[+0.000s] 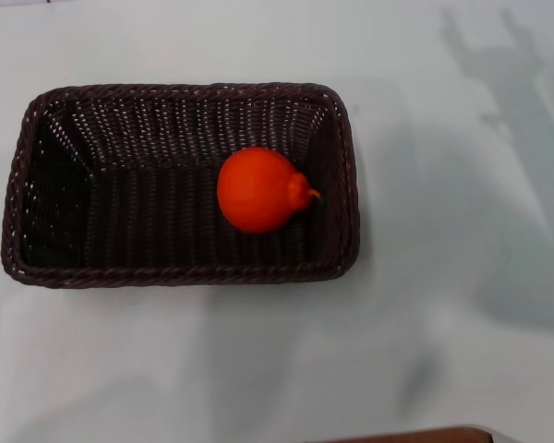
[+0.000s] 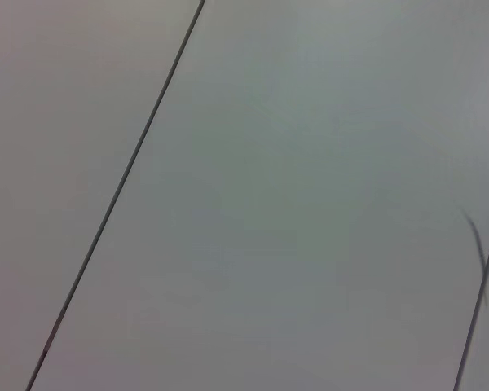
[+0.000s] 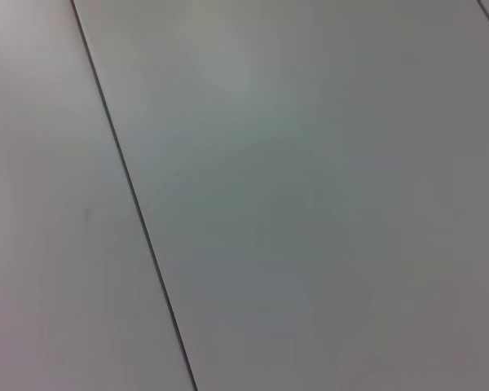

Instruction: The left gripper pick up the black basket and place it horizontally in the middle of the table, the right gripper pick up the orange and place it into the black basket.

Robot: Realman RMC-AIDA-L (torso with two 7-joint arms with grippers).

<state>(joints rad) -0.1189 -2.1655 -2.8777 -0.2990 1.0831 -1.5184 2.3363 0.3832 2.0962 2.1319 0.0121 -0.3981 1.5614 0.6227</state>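
1 black basket on table | 1 orange inside | hands unseen, state unknown

Smooth white, faintly glossy tabletop under soft diffuse light, with grey shadows at its far right and a brown edge along its near side; pale panels crossed by thin dark seams.

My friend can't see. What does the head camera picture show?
A bright orange-red round fruit with a short dark stem lies inside a big dark brown-black rectangular woven wicker basket, towards its right end. The basket sits lengthwise on a plain white table. No gripper shows.
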